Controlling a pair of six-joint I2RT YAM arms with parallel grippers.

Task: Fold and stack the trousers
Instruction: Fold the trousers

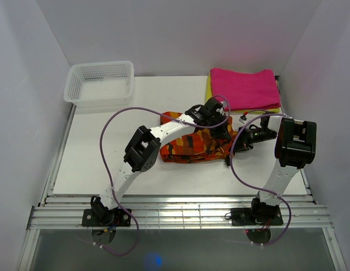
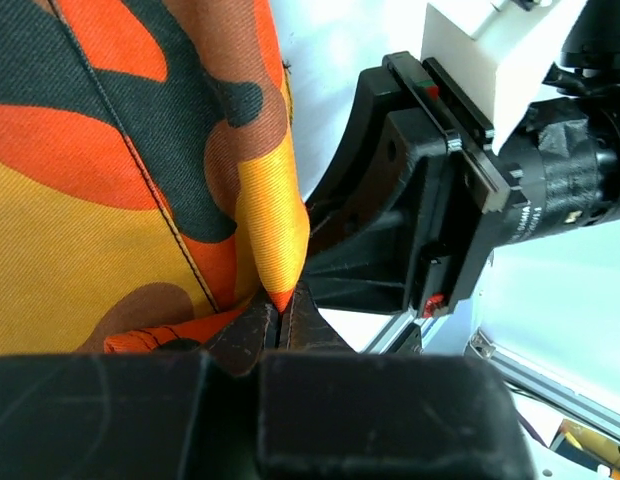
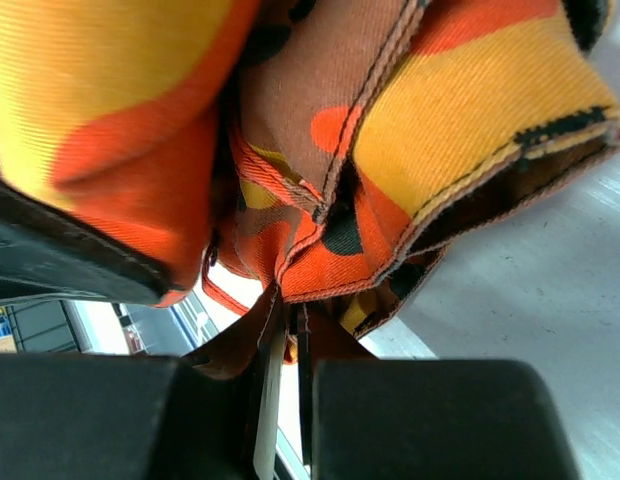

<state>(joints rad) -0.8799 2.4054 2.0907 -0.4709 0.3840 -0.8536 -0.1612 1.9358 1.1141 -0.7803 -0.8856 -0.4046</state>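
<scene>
The camouflage trousers [image 1: 192, 148], in orange, red, yellow and black, lie bunched in the middle of the table. My left gripper [image 1: 224, 131] is shut on a pointed fold of their cloth [image 2: 275, 255] at the right end. My right gripper [image 1: 236, 144] is close beside it, shut on a hemmed edge of the trousers [image 3: 330, 270]. In the left wrist view the right arm's wrist [image 2: 460, 190] stands just right of the pinched fold. Both grippers hold the cloth a little above the table.
A folded magenta-pink cloth [image 1: 245, 87] lies on a folded yellow cloth [image 1: 209, 91] at the back right. A white mesh basket [image 1: 100, 83] stands at the back left. Purple cables loop over both arms. White walls close in the table.
</scene>
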